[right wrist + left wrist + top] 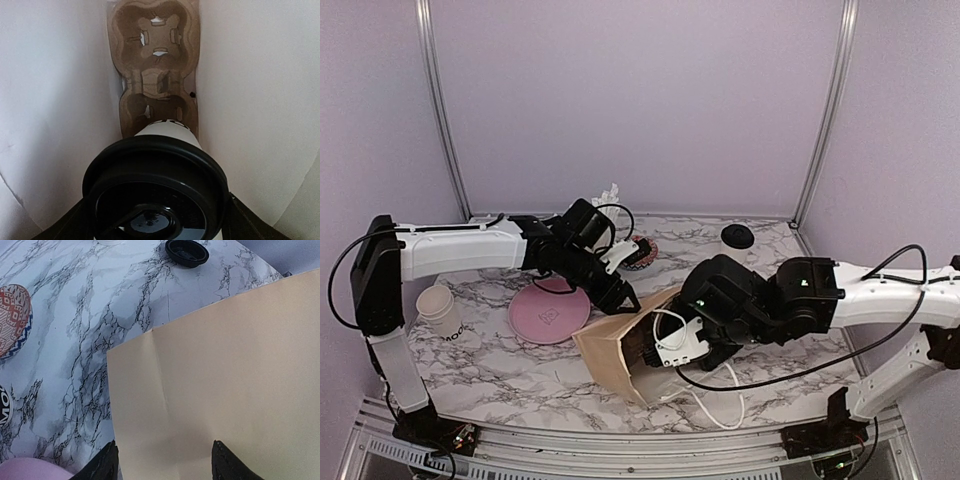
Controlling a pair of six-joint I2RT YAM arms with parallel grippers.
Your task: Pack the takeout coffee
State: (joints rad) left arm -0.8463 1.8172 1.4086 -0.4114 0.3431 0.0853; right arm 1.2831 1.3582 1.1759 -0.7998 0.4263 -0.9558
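Observation:
The takeout coffee (156, 190), a white cup with a black lid, lies inside the tan paper bag (608, 352), which lies on its side with its mouth to the right. The cup's base points at a brown cardboard cup carrier (156, 55) deep in the bag. My right gripper (156, 220) is inside the bag mouth, shut on the cup just under its lid; in the top view only its fingertips are hidden by the bag. My left gripper (165, 462) is open, its fingers spread wide over the bag's upper panel (225, 380), at the bag's top edge (623, 297).
A pink plate (550, 312) lies left of the bag. A lidless white cup stands at the far left. A patterned bowl (642, 252) and a cup of white straws (610, 192) are behind the left arm. A black lid (737, 237) sits at the back right.

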